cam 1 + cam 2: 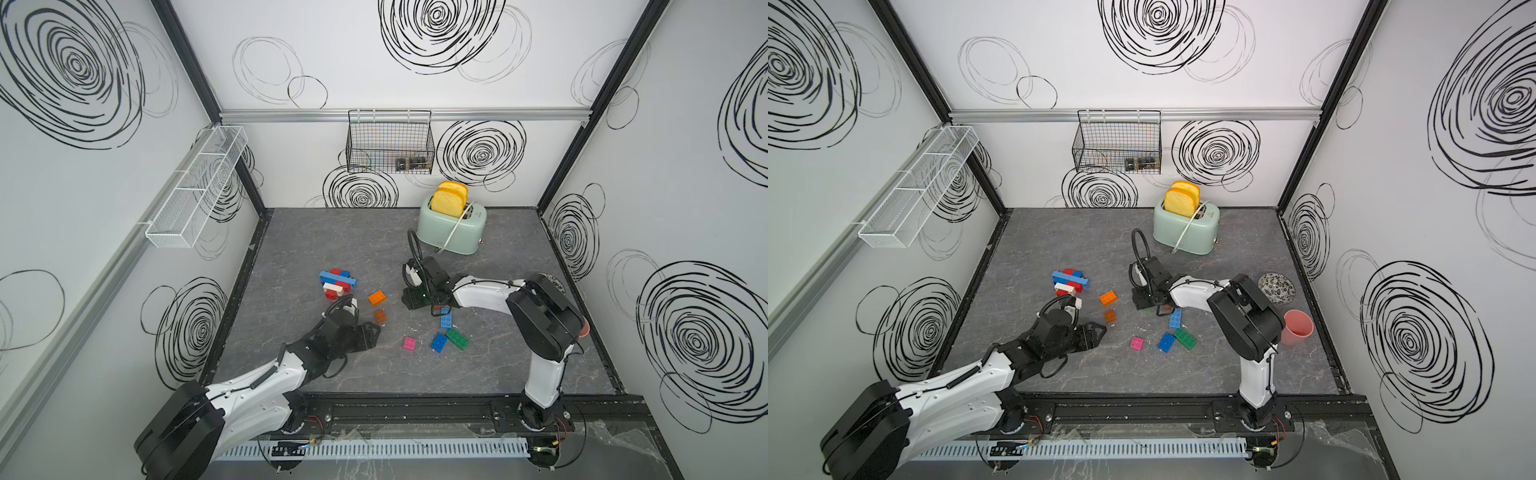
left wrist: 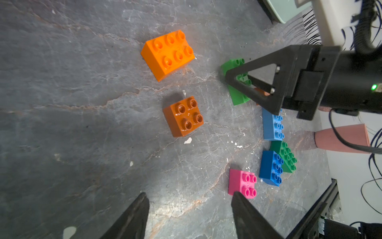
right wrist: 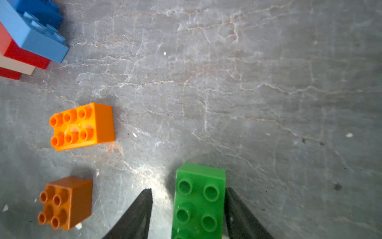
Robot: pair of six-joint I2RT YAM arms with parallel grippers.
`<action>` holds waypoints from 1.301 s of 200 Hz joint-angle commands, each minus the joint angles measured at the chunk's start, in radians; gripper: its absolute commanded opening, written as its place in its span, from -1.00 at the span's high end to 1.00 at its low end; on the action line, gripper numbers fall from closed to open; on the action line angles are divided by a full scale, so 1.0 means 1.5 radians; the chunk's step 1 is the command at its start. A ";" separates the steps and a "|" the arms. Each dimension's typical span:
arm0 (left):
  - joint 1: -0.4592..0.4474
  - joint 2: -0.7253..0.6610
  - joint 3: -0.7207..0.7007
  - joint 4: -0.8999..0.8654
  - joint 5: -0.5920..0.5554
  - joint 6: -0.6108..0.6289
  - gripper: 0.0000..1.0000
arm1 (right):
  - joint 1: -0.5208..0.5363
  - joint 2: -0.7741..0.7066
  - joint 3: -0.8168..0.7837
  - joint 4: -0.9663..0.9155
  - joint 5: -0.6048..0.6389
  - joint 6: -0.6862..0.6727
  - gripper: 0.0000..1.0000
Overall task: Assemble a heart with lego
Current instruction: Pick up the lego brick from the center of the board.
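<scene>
The right gripper [image 3: 188, 191] is standing low over the desk [image 1: 316, 241] with its jaws spread around a green oblong brick [image 3: 199, 198]. In the right wrist view, one finger is touching the side of this brick. The other finger is standing apart from it with a clear gap, so the brick is not being pinched. It is lying flat on the desk with its studs up.

The left gripper [image 2: 190, 194] is hovering above the desk, also with its jaws spread, and nothing is lying between them. The pink square brick [image 2: 241, 182] is lying just beside one of its fingers.

An orange oblong brick [image 1: 376, 298] and a brown square brick [image 1: 380, 316] are lying between the two grippers, near each other but apart. A stack of joined bricks [image 1: 337, 283] in blue, red and white is sitting farther back, on the left arm's side.

Near the right arm, a light blue brick [image 1: 446, 320] is lying close to other bricks. A dark blue brick [image 1: 439, 343] and a second green brick [image 1: 457, 339] are lying just beside each other. A toaster [image 1: 451, 228] is standing at the back of the desk.
</scene>
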 commanded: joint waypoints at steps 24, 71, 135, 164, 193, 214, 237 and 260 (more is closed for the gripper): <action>0.013 -0.011 -0.015 0.033 0.012 0.006 -0.37 | 0.052 0.027 0.022 -0.114 0.084 -0.067 0.11; 0.015 -0.011 -0.021 0.041 0.017 0.004 -0.37 | 0.076 0.012 0.022 -0.150 0.070 -0.176 0.30; 0.016 -0.011 -0.027 0.049 0.021 0.000 -0.37 | 0.076 0.005 0.042 -0.197 0.059 -0.244 0.16; 0.017 -0.015 -0.029 0.046 0.020 -0.002 -0.37 | 0.078 0.013 0.064 -0.223 0.059 -0.245 0.17; 0.017 -0.014 -0.028 0.047 0.020 -0.001 -0.37 | 0.078 0.010 0.074 -0.236 0.062 -0.245 0.15; 0.017 -0.010 -0.028 0.050 0.021 -0.002 -0.37 | 0.078 0.003 0.082 -0.242 0.067 -0.245 0.13; 0.017 -0.007 -0.028 0.053 0.023 -0.001 -0.36 | 0.078 0.001 0.090 -0.242 0.064 -0.247 0.13; 0.018 -0.008 -0.031 0.055 0.023 -0.001 -0.36 | 0.078 0.011 0.098 -0.242 0.066 -0.246 0.12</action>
